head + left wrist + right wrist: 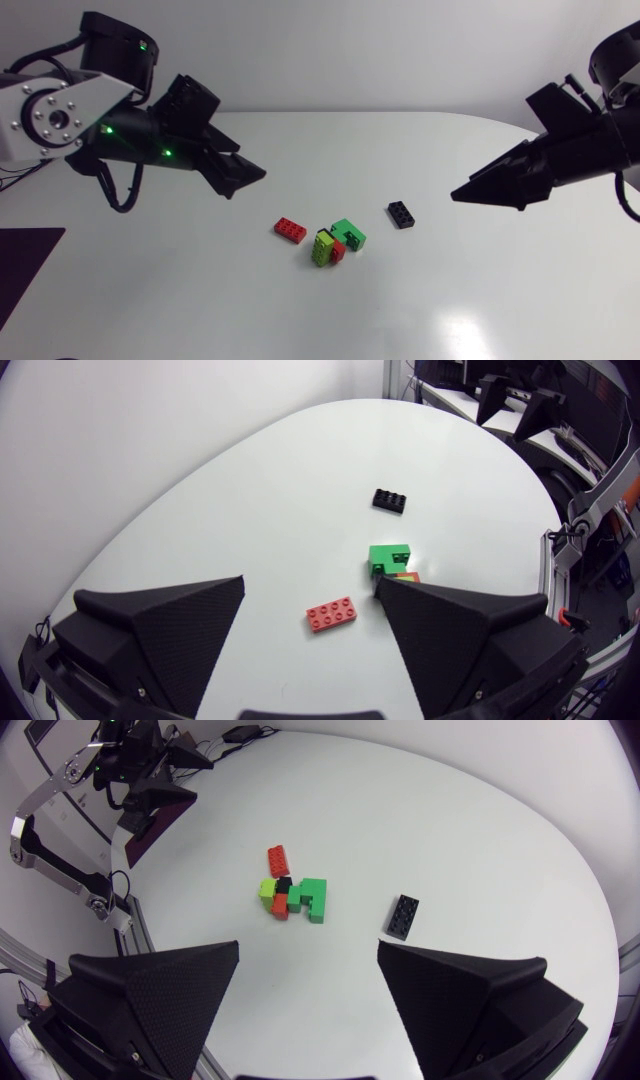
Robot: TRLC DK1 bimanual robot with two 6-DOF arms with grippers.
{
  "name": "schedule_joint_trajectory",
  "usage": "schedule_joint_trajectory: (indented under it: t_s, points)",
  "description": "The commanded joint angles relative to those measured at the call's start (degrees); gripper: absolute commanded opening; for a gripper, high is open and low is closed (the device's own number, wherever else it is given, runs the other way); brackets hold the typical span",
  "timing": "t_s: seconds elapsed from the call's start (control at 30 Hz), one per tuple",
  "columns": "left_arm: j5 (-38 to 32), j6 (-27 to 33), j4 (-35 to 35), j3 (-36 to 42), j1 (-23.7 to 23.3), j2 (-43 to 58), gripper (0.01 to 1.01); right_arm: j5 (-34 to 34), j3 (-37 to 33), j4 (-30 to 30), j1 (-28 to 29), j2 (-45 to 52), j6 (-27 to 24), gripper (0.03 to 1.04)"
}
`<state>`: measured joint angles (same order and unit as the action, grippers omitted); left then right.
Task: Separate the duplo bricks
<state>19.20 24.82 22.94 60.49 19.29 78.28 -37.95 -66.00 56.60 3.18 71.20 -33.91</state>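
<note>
Text: none legible | duplo bricks (337, 243): no readable print | table (300, 310): no readable labels, numbers or signs

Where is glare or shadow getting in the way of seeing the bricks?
Head view: a soft glare patch on the table lies clear of the brick cluster; shadows are faint. Left wrist view: no glare, but one finger of the left claw hides part of the cluster. Right wrist view: even light; cluster, red brick and black brick all show.
</note>
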Motion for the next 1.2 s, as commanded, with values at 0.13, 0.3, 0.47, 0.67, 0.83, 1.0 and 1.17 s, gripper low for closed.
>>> schedule_joint_trajectory:
  t_s: [0.13, 0.3, 0.47, 0.67, 0.83, 1.0, 1.17]
  points:
    - [-2.15, -0.21, -4.39, -4.77, 5.14, 2.58, 0.93, 1.48, 7.29, -2.81, -0.81, -3.08, -0.19, 1.0]
    - [-5.49, -0.56, -7.21, -7.14, 9.19, 5.3, 0.93, 1.48, 10.89, -5.18, -0.72, -3.79, -0.54, 1.0]
    - [-10.06, -1.18, -10.19, -8.37, 13.05, 9.61, 0.928, 1.48, 13.35, -6.85, -0.54, -4.49, -0.72, 1.0]
    - [-14.02, -3.46, -12.57, -7.84, 17.01, 14.71, 0.928, 1.39, 15.9, -8.96, -0.19, -4.93, -0.81, 1.0]
    - [-17.53, -5.83, -13.8, -5.56, 20.17, 18.66, 0.926, 0.69, 17.57, -10.1, 1.21, -5.19, -1.77, 1.0]
    - [-20.87, -7.77, -13.89, -3.18, 22.64, 22.0, 0.926, 0.07, 19.33, -11.42, 2.62, -5.02, -2.65, 1.0]
    - [-22.01, -9.79, -13.89, -2.04, 22.99, 22.62, 0.925, -0.37, 19.68, -11.95, 3.5, -4.31, -3.27, 1.0]
